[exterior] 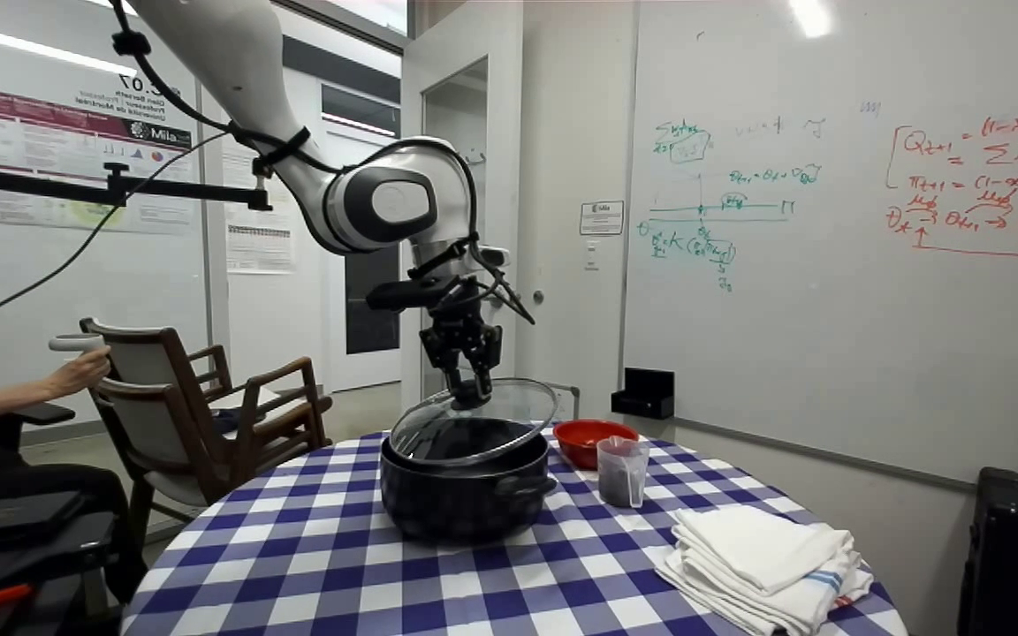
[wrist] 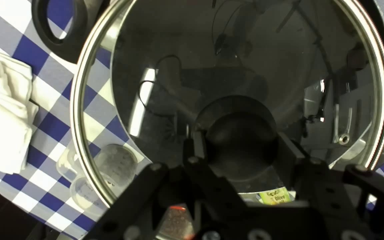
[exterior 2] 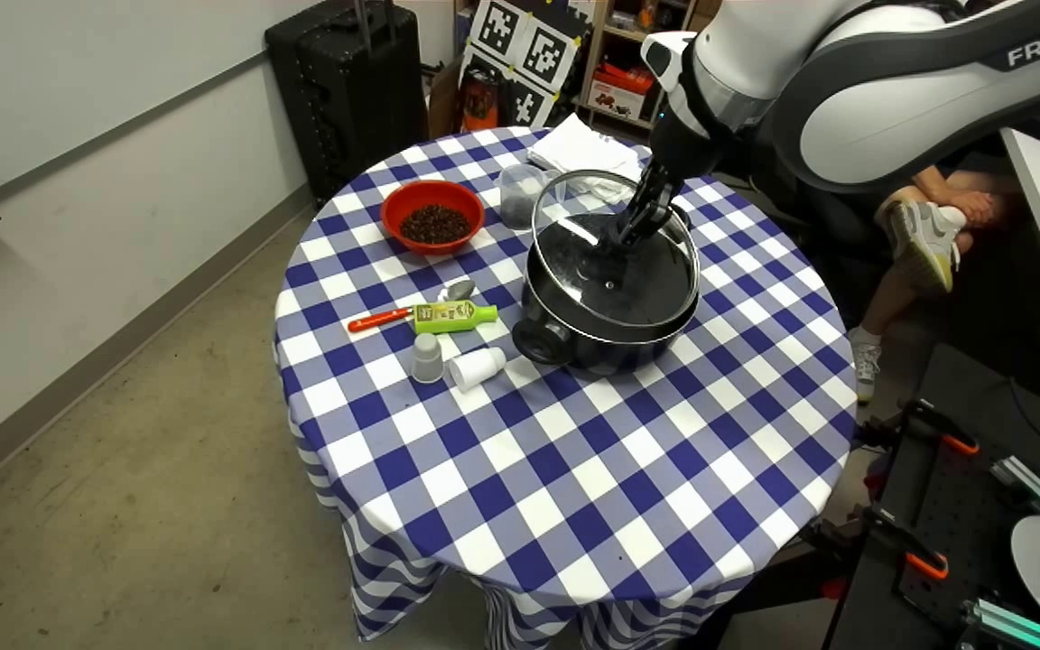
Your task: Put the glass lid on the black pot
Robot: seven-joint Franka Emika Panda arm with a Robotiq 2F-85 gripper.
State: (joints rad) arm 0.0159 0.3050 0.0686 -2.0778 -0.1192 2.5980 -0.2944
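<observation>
Round, see-through glass lid (exterior 2: pixel 610 302) with a thin metal rim, held aslant beneath a black two-fingered claw (exterior: pixel 471 390) and over a wide, round black pot (exterior: pixel 465 505).
The claw points downward and pinches the round black knob (wrist: pixel 242 146) at the lid's centre, its fingers (wrist: pixel 199 146) set against opposite sides. Whether the lid's lower edge touches the pot's rim cannot be told. The pot stands below the claw on a blue-and-white checked tablecloth (exterior 2: pixel 565 492). In an exterior view, to the left of the claw, are a round red bowl (exterior 2: pixel 434 191) holding small dark-brown pieces (exterior 2: pixel 434 226), a yellow-green olive-oil bottle (exterior 2: pixel 452 318) lying flat, and a small white container (exterior 2: pixel 478 367) on its side. In an exterior view, to the right of the claw, are a clear handled cup (exterior: pixel 622 484) and, farther off, a stack of folded white cloths (exterior: pixel 756 555).
</observation>
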